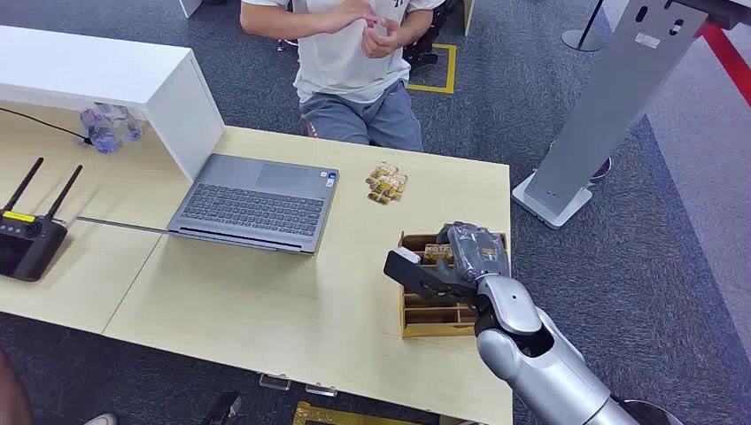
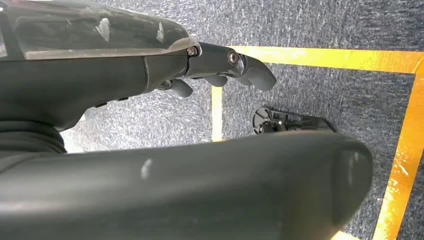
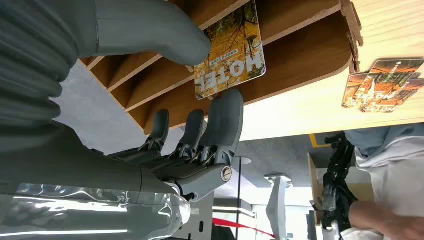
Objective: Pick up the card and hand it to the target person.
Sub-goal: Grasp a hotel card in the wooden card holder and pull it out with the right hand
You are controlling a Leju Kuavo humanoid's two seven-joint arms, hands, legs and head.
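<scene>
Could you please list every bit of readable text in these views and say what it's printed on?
"MOTEL" stands on the card in the wooden holder, seen upside down from the right wrist.
The small line above it is too small to read.
The cards on the table carry lettering too blurred to read.

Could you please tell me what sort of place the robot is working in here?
Probably a mock hotel reception desk in an office or lab: a laptop on the desk, a wooden holder with a card marked MOTEL, and grey carpet taped yellow.

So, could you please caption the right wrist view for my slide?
Right hand closing thumb and fingers around a hotel card in the wooden holder.
</scene>
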